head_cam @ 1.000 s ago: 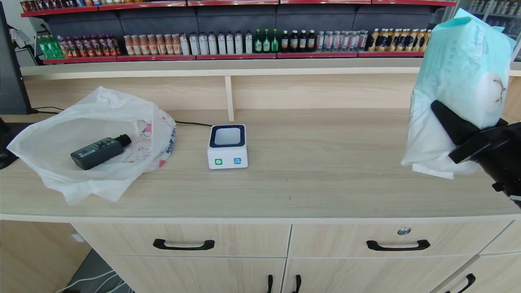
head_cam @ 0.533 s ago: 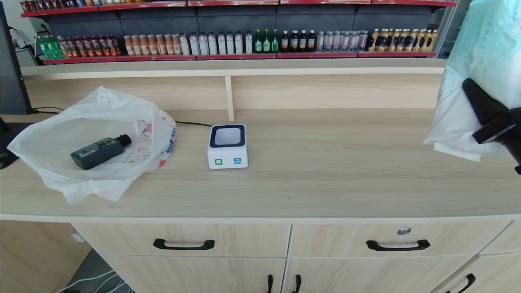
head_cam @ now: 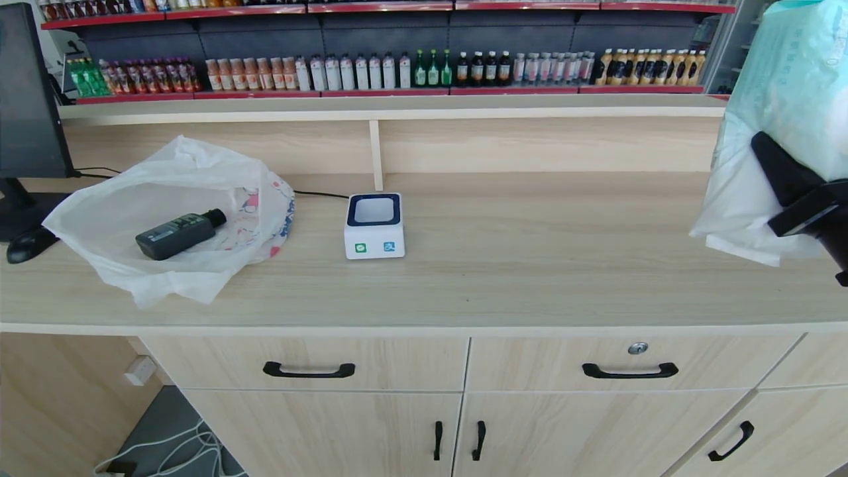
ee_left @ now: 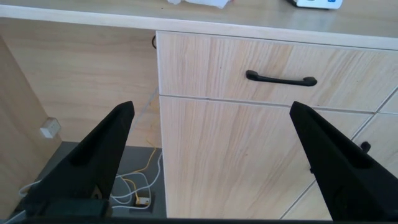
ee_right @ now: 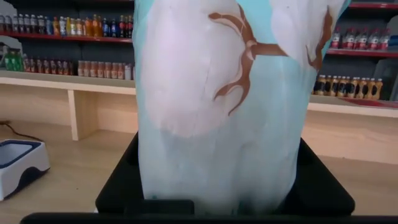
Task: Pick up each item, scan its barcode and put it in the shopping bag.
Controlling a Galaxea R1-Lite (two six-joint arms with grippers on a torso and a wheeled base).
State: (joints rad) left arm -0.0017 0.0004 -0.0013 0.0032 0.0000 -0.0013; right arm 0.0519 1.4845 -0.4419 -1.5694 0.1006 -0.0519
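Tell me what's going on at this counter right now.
The right gripper holds a pale teal soft pack in the air over the right end of the wooden counter, well away from the white scanner at mid-counter. The shopping bag lies open on the left with a dark bottle inside. The left gripper hangs open down in front of the drawers.

Spread fingers (ee_left: 93,158) face a drawer handle (ee_left: 281,79).
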